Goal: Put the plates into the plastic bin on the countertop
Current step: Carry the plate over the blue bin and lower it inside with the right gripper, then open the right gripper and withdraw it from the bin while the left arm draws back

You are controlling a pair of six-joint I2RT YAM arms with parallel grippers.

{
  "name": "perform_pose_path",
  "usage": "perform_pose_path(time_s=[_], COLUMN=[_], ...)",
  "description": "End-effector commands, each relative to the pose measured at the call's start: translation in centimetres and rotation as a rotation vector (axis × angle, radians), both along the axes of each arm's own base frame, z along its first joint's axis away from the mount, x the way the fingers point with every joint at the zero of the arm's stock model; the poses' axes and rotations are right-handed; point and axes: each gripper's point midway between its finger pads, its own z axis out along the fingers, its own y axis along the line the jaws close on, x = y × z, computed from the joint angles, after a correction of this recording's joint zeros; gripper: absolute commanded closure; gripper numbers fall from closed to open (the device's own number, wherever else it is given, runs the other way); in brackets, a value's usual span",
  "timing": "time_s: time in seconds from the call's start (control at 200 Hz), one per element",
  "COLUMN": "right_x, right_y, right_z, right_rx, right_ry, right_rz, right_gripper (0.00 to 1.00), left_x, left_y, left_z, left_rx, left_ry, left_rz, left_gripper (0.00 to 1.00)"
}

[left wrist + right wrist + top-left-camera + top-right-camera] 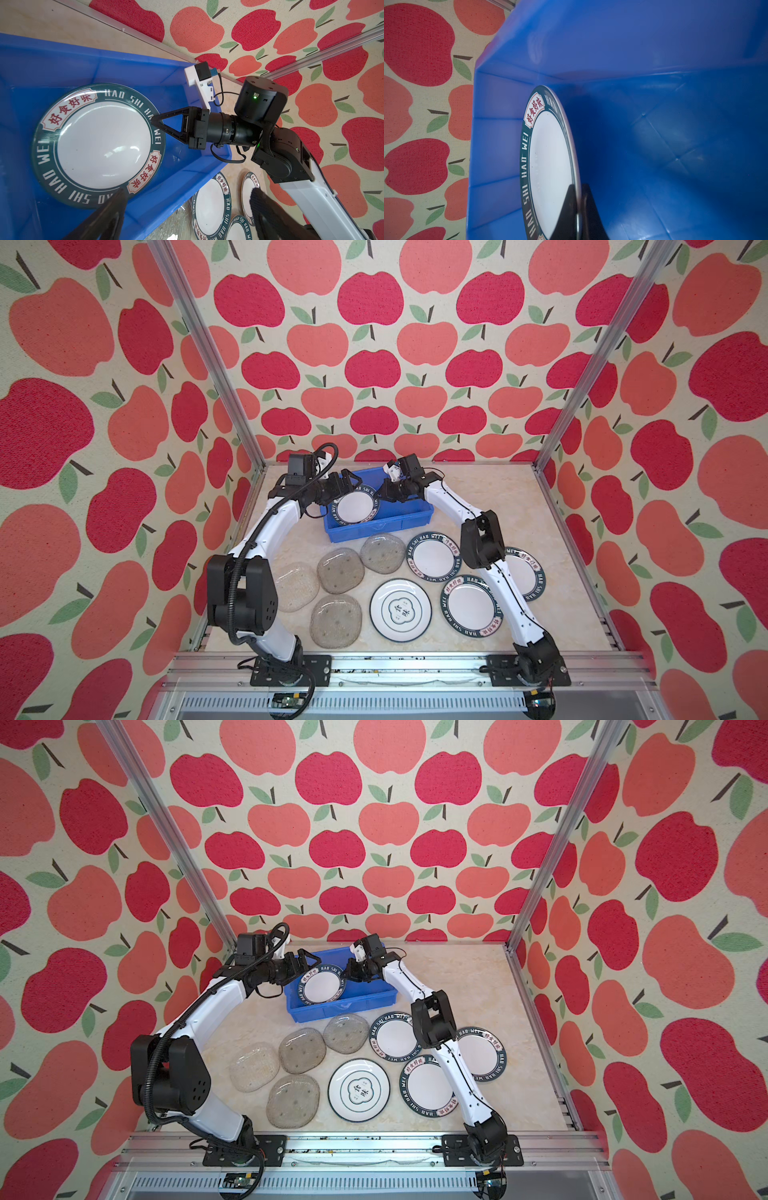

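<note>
A round white plate with a dark-green lettered rim is inside the left half of the blue plastic bin. My right gripper is shut on that plate's right rim. My left gripper stands open at the bin's left end, holding nothing, one finger over the plate's edge. Whether the plate rests on the bin floor I cannot tell.
On the countertop in front of the bin lie several grey glass plates, a white emblem plate and three green-rimmed plates, the last partly under my right arm. Aluminium rails edge the counter.
</note>
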Motion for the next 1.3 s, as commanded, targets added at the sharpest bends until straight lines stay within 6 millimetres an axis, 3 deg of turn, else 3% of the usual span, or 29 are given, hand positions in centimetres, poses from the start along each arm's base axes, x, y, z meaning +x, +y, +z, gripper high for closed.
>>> perform_pose_path(time_s=[0.0, 0.22, 0.39, 0.535, 0.67, 0.89, 1.036, 1.296], right_x=[0.0, -0.4, -0.7, -0.8, -0.7, -0.3, 0.5, 1.4], right_y=[1.0, 1.8, 2.0, 1.8, 0.8, -1.1, -2.3, -6.2], right_z=[1.3, 0.8, 0.4, 0.8, 0.8, 1.7, 4.4, 14.3], right_rx=[0.046, 0.066, 0.072, 0.066, -0.007, -0.125, -0.149, -0.216], right_ry=[-0.008, 0.009, 0.025, 0.017, -0.014, -0.097, -0.175, -0.43], right_rz=[0.016, 0.038, 0.054, 0.059, 0.049, 0.033, 0.024, -0.011], right_gripper=[1.0, 1.0, 0.78, 0.75, 0.56, 0.5, 0.49, 0.55], left_x=[0.2, 0.4, 0.4, 0.4, 0.2, 0.2, 0.3, -0.6], left_y=[-0.4, -0.9, -1.3, -1.3, -1.2, -1.2, -1.0, 0.1], left_z=[-0.9, -1.5, -1.7, -1.6, -1.5, -1.4, -1.1, -0.3], left_rx=[-0.01, -0.002, 0.004, 0.01, 0.023, 0.033, 0.056, 0.104], left_ry=[0.016, 0.024, 0.027, 0.024, 0.022, 0.015, 0.003, -0.011], left_rz=[-0.005, -0.01, -0.018, -0.019, -0.014, -0.014, -0.004, 0.028], left_gripper=[0.05, 0.05, 0.05, 0.05, 0.05, 0.04, 0.03, 0.04])
